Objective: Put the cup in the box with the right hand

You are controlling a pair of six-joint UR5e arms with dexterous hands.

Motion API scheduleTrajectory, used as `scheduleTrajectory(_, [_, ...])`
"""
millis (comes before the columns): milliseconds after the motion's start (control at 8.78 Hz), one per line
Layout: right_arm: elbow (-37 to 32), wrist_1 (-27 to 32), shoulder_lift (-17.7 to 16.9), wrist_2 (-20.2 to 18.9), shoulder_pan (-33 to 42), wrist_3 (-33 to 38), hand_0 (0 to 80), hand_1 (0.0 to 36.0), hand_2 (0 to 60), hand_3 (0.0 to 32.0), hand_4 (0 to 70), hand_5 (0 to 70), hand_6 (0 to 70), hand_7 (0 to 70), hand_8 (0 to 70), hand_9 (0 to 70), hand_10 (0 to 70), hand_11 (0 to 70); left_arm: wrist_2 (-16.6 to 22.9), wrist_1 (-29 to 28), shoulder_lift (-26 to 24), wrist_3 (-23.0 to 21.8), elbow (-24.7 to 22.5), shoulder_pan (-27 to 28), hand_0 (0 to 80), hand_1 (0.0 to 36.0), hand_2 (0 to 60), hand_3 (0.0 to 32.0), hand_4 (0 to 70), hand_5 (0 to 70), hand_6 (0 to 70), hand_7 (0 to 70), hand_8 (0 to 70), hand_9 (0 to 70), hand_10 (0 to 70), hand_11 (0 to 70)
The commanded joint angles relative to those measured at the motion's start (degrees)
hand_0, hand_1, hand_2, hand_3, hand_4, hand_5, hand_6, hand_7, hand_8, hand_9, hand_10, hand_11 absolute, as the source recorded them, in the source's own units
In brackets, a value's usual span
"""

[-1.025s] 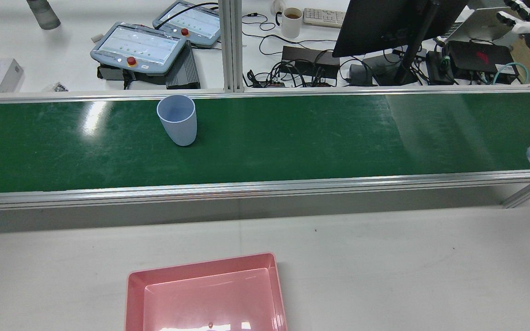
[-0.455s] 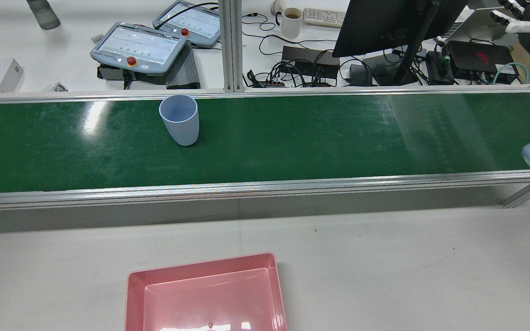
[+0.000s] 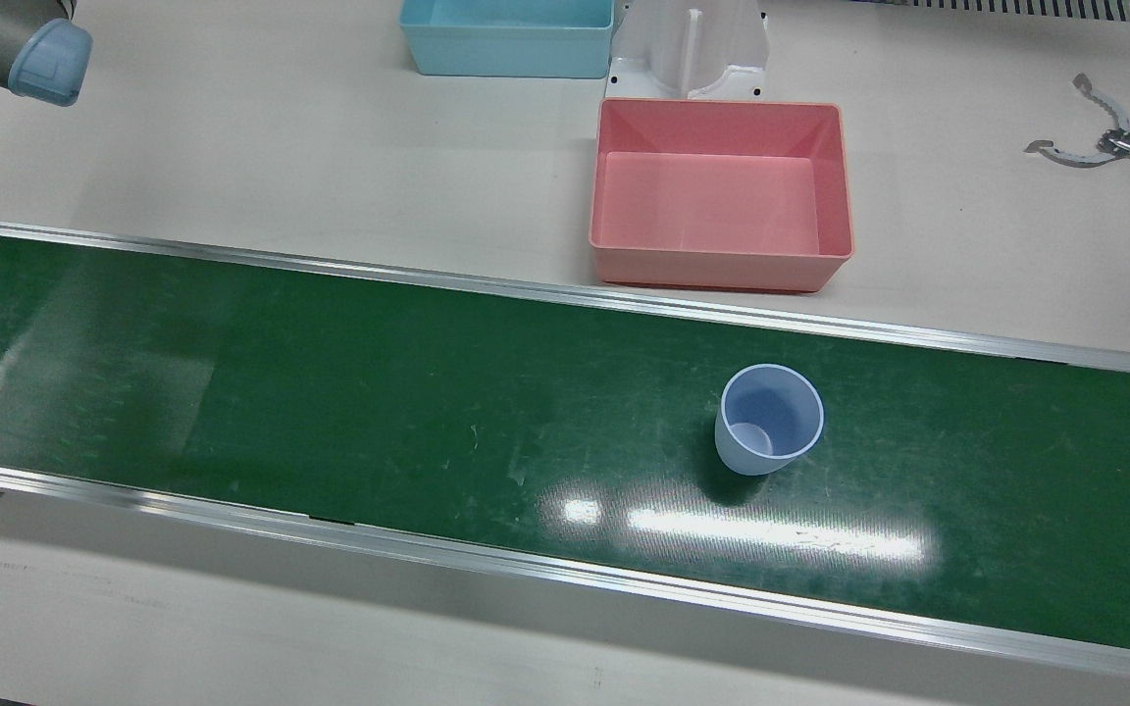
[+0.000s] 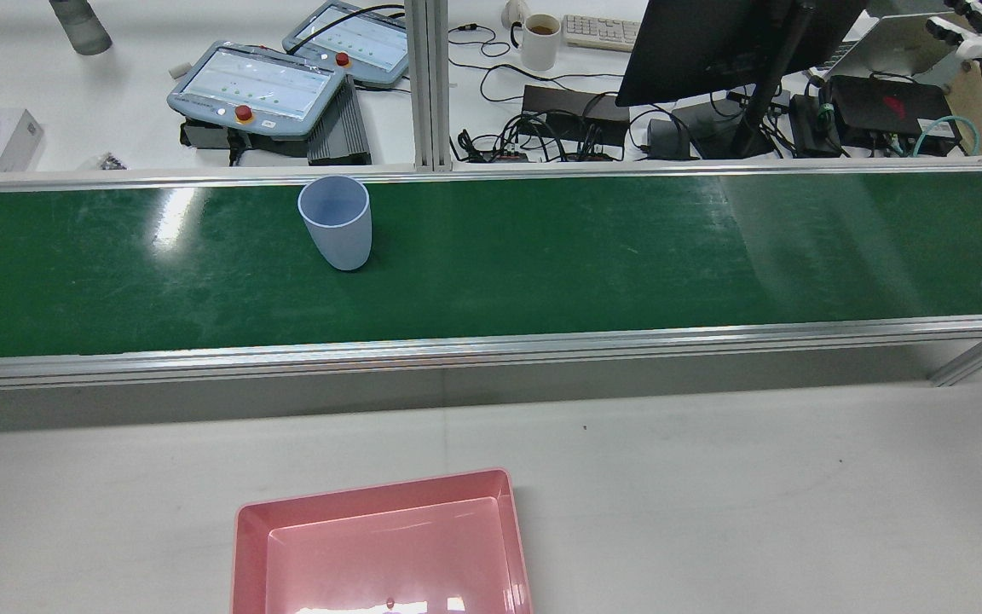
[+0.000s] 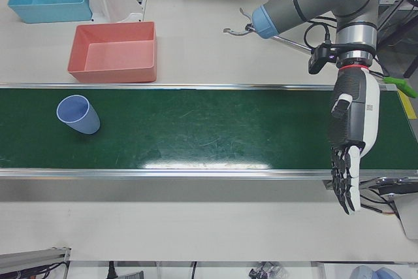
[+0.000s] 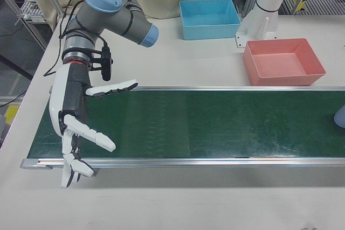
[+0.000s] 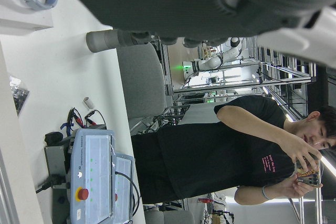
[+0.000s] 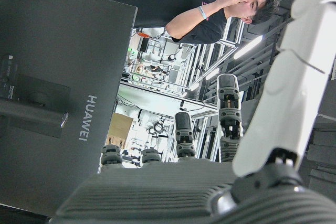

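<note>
Box point(image 4: 389, 546), pink and empty, is sitting at the table's near edge in the rear view. Cup point(image 4: 336, 222) is standing upright near the belt's point(image 4: 542, 247) far edge. Right hand point(image 6: 75, 133) is hanging over the belt's end, fingers spread, holding nothing; left hand point(image 5: 349, 148) is hanging open-fingered at the opposite end.

The cup point(image 3: 769, 419) stands on the belt point(image 3: 330, 392), box point(image 3: 720, 191) on the table beside it.
</note>
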Motion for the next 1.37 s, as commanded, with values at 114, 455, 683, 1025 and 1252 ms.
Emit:
scheduleTrajectory(114, [-0.07,-0.09,0.37,-0.09,-0.77,-0.09,54.5,10.7,0.0,14.4,24.7,5.0,4.7,30.6,0.0,4.7,3.8,7.2,0.0,0.0,0.0,0.06,0.0,-0.06,0.0,0.0,0.0,0.0,0.0,0.0,0.0,0.0,0.0,0.0,0.0,0.0])
scheduleTrajectory(455, [-0.07,-0.09,0.37,-0.09,-2.01,-0.18,54.6,10.7,0.0,13.4,25.8,4.9,5.2,32.9,0.0,5.2,3.7,7.0,0.0,0.0,0.0,-0.02,0.0,0.03,0.0,0.0,0.0,0.0,0.0,0.0,0.0,0.0,0.0,0.0,0.0,0.0])
scheduleTrajectory(683, [-0.16,-0.09,0.2,-0.09,-2.36,-0.26,54.8,10.8,0.0,3.8,29.1,4.9,6.2,33.1,0.3,5.2,3.6,6.7,0.0,0.0,0.0,-0.02,0.0,-0.06,0.0,0.0,0.0,0.0,0.0,0.0,0.0,0.0,0.0,0.0,0.0,0.0])
scheduleTrajectory(1025, [-0.16,-0.18,0.55,-0.09,-3.15,-0.35,54.8,10.9,0.0,0.0,35.4,4.8,9.0,38.0,1.1,6.7,4.3,7.7,0.0,0.0,0.0,-0.02,0.0,0.03,0.0,0.0,0.0,0.0,0.0,0.0,0.0,0.0,0.0,0.0,0.0,0.0])
scheduleTrajectory(1252, [-0.07,-0.18,0.55,-0.09,-3.06,-0.26,55.1,11.2,0.0,0.0,34.3,4.9,9.3,41.4,1.3,7.9,4.5,8.1,0.0,0.0,0.0,-0.02,0.0,0.03,0.0,0.0,0.0,0.0,0.0,0.0,0.0,0.0,0.0,0.0,0.0,0.0])
